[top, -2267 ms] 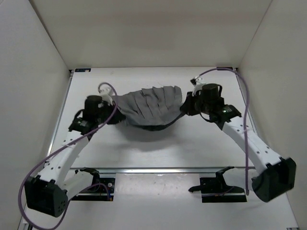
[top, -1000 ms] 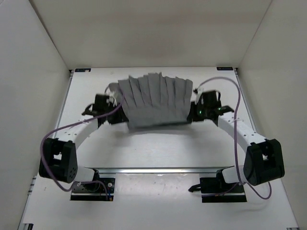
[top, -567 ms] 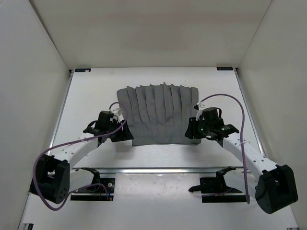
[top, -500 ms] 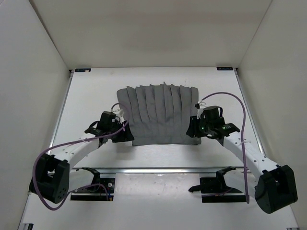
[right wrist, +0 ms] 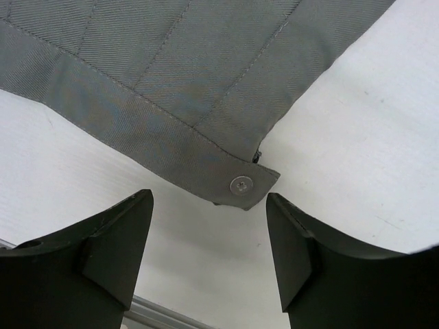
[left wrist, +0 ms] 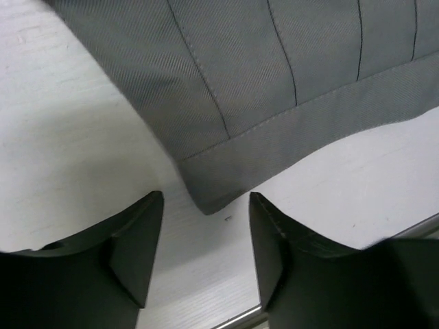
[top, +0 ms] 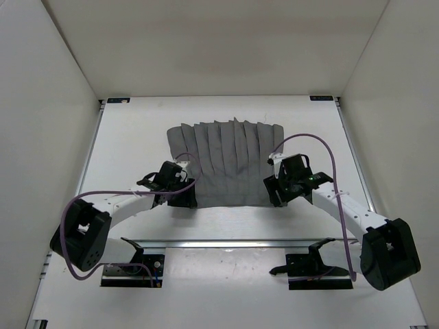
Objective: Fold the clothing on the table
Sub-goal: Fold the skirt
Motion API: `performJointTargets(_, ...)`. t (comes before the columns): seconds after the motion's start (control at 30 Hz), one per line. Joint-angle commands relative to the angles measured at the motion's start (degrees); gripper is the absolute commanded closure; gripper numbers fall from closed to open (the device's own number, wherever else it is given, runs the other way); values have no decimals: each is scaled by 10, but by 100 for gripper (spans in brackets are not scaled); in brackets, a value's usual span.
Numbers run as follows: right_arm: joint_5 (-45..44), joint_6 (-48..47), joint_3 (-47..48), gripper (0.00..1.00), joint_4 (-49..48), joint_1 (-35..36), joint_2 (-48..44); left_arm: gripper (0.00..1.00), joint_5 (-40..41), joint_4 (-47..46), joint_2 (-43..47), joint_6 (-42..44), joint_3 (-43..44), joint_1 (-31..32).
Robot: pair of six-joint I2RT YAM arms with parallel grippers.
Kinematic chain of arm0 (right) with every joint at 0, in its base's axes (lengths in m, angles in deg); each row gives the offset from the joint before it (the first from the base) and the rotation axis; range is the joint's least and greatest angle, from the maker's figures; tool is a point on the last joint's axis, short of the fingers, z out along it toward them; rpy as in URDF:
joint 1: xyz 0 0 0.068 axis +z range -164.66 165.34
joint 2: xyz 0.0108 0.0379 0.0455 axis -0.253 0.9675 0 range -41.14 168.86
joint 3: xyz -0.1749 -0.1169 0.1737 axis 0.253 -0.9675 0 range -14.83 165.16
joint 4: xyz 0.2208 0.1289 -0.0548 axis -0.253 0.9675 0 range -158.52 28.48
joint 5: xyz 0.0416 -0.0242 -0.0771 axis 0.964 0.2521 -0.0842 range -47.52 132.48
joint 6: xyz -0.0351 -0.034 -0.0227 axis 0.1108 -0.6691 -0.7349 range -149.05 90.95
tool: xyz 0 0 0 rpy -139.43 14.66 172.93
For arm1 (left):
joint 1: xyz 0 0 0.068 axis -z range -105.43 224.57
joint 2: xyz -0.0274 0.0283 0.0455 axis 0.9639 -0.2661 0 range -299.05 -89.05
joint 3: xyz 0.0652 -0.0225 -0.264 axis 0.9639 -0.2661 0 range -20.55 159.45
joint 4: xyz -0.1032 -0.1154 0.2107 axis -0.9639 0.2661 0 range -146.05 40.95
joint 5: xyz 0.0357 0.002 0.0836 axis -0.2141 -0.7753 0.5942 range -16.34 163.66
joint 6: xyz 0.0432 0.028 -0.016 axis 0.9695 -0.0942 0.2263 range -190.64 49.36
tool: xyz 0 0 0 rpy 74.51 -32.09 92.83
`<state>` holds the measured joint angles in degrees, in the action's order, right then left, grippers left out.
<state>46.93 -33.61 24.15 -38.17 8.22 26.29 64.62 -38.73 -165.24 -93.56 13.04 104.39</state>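
A: Status of the clothing (top: 225,163)?
B: Flat, centred on the table (top: 130,137) (no fold visible). The left gripper (left wrist: 204,205) and right gripper (right wrist: 207,200) sit at its near corners, jaws wide, empty. Folding remains.

Dark grey pleated fabric garment (top: 223,164), earlier hoisted bunched, now flat on white table (top: 130,151); left claw (top: 184,197) and right claw (top: 274,195) have released its corners.
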Motion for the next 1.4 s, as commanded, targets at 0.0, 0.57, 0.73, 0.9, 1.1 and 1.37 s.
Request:
performJointTargets(0.0, -10, -25, -4, 35, -26, 1, 6, 38, 14, -18, -18, -5, 10, 6)
performJointTargets(0.57, 28, 4, -21, 43, -61, -43, 71, 100, -11, -39, -21, -13, -10, -15)
performJointTargets(0.73, 42, 12, -8, 62, -45, -46, 104, 100, -14, -37, -17, -9, -15, -19)
performJointTargets(0.9, 10, 27, 21, 99, 1, -15, 111, 100, -18, -8, 15, -2, -10, -30)
performJointTargets(1.1, 19, 64, 70, 100, 118, 9, 38, 100, -18, 96, 115, 0, 25, -27)
performJointTargets(1.37, 86, 73, 137, 100, 238, 38, -55, 100, -35, 205, 232, -14, 69, -25)
